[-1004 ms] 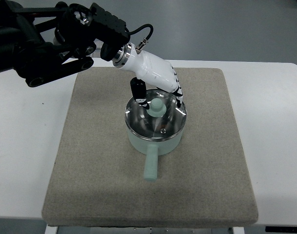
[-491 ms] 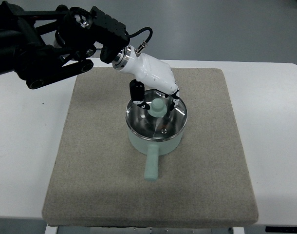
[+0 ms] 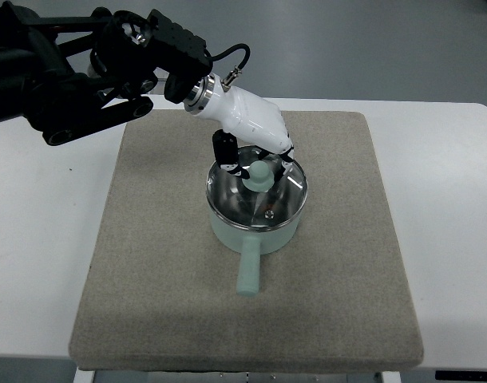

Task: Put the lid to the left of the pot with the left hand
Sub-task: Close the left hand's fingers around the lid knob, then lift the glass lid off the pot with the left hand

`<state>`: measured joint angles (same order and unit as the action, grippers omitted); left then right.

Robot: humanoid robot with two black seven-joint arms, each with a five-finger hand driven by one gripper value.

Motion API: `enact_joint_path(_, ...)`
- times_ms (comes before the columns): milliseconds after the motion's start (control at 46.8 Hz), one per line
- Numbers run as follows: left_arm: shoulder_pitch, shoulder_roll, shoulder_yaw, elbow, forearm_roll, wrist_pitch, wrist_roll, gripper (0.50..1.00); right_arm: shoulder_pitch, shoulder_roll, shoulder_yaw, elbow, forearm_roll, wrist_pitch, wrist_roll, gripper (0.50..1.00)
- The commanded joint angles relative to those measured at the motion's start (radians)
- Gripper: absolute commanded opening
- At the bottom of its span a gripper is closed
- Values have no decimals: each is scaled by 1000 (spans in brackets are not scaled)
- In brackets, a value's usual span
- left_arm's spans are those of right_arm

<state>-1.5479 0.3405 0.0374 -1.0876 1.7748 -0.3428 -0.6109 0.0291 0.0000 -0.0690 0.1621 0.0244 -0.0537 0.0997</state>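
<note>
One pale green pot (image 3: 255,227) is seen near the middle of a grey mat (image 3: 164,279), its straight handle (image 3: 248,275) pointed toward the near edge. The mat is laid on a white table (image 3: 36,239). A glass lid (image 3: 255,195) is seated on the pot's rim, not yet placed to the left. Its green knob (image 3: 259,174) is flanked by the fingers (image 3: 223,152) of the left hand (image 3: 255,128), curled down at either side; whether the knob is actually gripped cannot be told. Farther back, the black left arm (image 3: 84,72) is seen entering from the upper left corner.
</note>
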Motion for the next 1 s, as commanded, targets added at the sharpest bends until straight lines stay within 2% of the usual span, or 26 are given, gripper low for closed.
enact_joint_path(0, 0, 0, -4, 2, -1, -1, 0, 500, 0, 0, 0, -1, 0, 0, 0, 924)
enact_joint_path(982, -11, 9, -44, 18, -18, -2, 0, 500, 0, 0, 0, -1, 0, 0, 0, 924)
